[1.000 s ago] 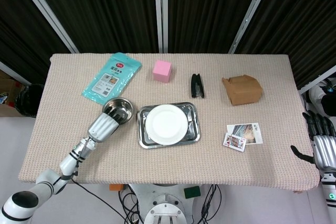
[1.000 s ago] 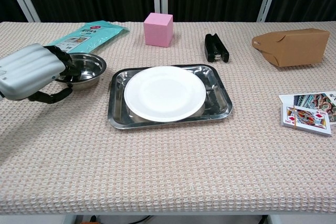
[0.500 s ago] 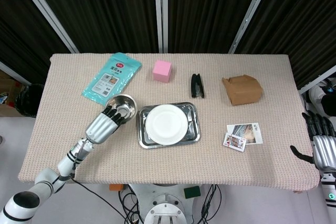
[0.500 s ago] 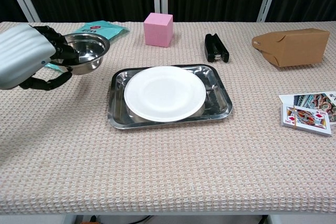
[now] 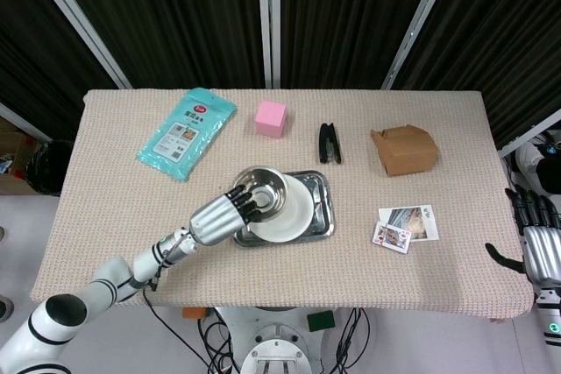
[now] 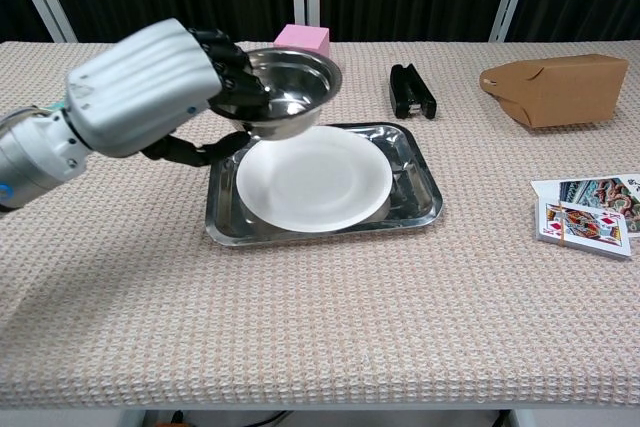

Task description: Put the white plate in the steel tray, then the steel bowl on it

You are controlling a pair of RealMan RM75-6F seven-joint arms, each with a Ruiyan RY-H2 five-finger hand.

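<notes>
The white plate [image 5: 294, 215] [image 6: 318, 179] lies inside the steel tray [image 5: 324, 212] [image 6: 421, 190] near the table's middle. My left hand [image 5: 223, 213] [image 6: 150, 90] grips the steel bowl [image 5: 262, 193] [image 6: 292, 92] by its near rim and holds it in the air above the plate's left part, slightly tilted. My right hand [image 5: 536, 243] hangs off the table's right edge with its fingers spread and nothing in it; the chest view does not show it.
A teal packet [image 5: 187, 131], a pink cube [image 5: 271, 118] [image 6: 301, 55] and a black stapler [image 5: 329, 143] [image 6: 411, 91] lie behind the tray. To the right are a brown paper box [image 5: 404, 150] [image 6: 556, 89] and playing cards with photos [image 5: 404, 227] [image 6: 585, 216].
My left hand lifted the steel bowl off the table left of the tray and carried it rightward, over the plate. The right hand stayed still.
</notes>
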